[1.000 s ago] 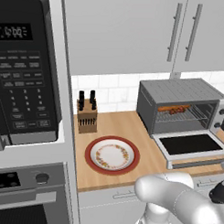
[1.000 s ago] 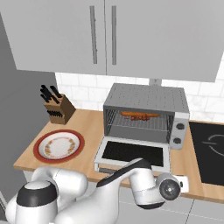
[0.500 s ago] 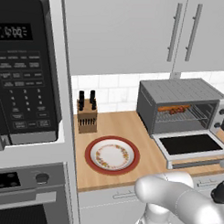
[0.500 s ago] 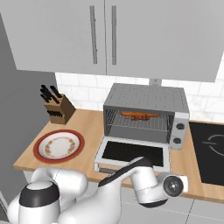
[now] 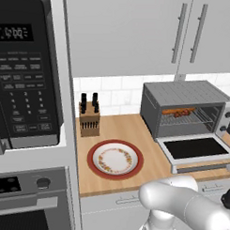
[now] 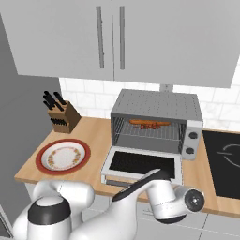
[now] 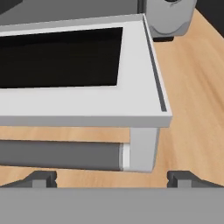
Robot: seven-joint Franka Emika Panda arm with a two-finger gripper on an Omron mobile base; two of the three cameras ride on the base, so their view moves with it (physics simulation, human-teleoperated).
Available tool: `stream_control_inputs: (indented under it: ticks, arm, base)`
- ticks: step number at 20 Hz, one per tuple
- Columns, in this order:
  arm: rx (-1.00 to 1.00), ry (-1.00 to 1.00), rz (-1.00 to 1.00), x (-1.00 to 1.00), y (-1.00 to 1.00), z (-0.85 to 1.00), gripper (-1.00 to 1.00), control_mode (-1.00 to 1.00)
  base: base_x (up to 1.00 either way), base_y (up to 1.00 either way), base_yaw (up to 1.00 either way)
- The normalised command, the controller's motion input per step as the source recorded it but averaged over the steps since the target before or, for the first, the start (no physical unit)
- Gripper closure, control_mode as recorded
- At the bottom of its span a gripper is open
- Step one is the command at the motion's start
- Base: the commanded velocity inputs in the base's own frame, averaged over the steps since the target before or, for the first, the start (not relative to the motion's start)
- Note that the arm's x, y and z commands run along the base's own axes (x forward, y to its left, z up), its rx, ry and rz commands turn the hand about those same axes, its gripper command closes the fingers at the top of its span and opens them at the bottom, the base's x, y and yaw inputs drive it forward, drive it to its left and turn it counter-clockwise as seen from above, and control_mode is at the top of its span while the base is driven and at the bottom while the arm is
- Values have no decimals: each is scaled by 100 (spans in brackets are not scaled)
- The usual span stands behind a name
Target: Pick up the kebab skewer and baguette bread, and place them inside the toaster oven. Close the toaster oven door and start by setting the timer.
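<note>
Little has shifted since the earlier frames: only the arm's wrist has turned slightly at the counter's front edge, while everything on top stays put. On the wooden counter (image 6: 96, 136), the toaster oven (image 6: 157, 105) stands with its door (image 6: 140, 164) dropped flat and its bar handle (image 7: 61, 155) facing the hand. The empty red-rimmed plate (image 5: 115, 159) sits well left of it. Inside, on the rack, lie the baguette bread (image 6: 151, 122) and the kebab skewer (image 5: 184, 112). Just before the handle, the gripper (image 7: 112, 178) is spread wide, grasping nothing.
</note>
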Motion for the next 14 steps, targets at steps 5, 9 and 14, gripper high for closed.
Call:
stream_control_inputs:
  ticks: [5, 9, 14]
  arm:
    - [0, 0, -1, 0, 5, -10, -100, -100]
    - [-1, 0, -4, 4, 11, -2, -100, -100]
    - [0, 0, -5, 11, 7, 0, -100, -100]
  base:
    - [0, 0, 0]
    - [0, 0, 0]
    - [0, 0, 0]
